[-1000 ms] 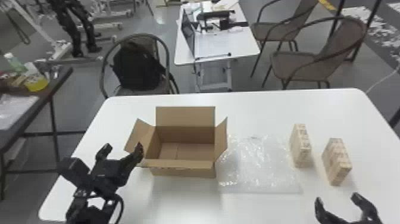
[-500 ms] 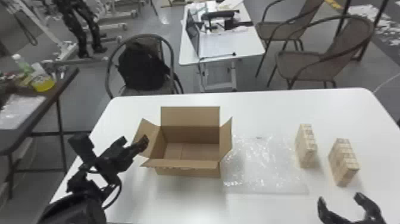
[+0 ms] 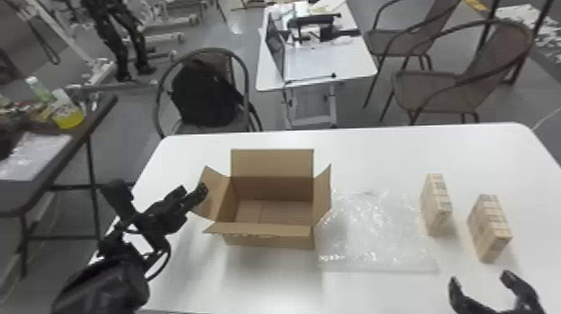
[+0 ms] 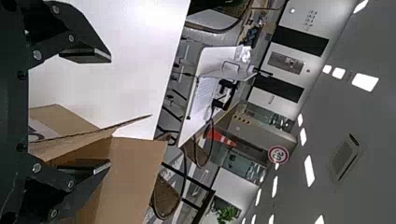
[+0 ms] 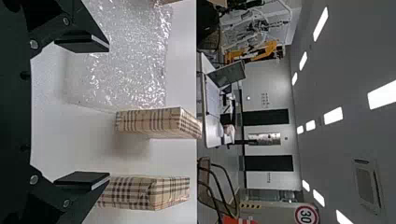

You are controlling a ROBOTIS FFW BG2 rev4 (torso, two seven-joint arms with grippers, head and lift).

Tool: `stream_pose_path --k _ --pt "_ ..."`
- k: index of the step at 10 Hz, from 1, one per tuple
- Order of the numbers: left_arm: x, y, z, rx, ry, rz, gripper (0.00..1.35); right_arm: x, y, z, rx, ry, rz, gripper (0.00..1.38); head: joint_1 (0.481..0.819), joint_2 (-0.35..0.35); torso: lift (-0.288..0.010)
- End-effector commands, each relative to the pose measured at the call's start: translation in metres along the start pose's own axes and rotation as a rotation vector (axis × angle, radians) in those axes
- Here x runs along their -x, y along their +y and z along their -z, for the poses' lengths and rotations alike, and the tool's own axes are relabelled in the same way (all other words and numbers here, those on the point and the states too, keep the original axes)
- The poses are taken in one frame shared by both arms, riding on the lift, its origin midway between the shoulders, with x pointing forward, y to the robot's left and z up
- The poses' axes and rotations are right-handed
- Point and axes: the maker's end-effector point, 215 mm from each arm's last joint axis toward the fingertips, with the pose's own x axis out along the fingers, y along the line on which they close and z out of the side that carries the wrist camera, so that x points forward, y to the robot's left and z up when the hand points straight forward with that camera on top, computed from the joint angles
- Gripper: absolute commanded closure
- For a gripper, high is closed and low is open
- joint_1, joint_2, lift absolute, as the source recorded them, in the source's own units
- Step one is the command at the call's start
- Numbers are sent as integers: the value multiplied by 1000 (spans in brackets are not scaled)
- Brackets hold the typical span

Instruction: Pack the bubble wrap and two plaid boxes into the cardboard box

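Beyond the table (image 4: 116, 84), numbered sign (image 4: 279, 154)

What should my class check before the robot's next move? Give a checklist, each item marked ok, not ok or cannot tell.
1. Cardboard box open and empty: ok.
2. Bubble wrap packed: not ok, lying on the table beside the box.
3. Left plaid box and right plaid box standing apart: ok.
4. Right gripper open and empty: ok.
5. Left gripper open and empty: ok.
6. Left gripper clear of the left flap: cannot tell.
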Motion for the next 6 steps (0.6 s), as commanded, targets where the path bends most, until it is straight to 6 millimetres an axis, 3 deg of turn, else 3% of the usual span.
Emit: stream_pose_path --k 1,3,4,6 --pt "-6 -4 2 -1 -2 15 814 -1 1 0 0 0 -3 305 695 217 -50" --pt "-8 -9 12 4 21 31 822 -1 1 0 0 -1 -3 305 695 209 -50" --pt "-8 -10 13 0 23 37 1096 -1 1 1 -2 1 -3 305 695 204 -50" --pt "-10 -13 16 -8 22 29 1219 -1 1 0 -5 -1 -2 305 695 201 -50"
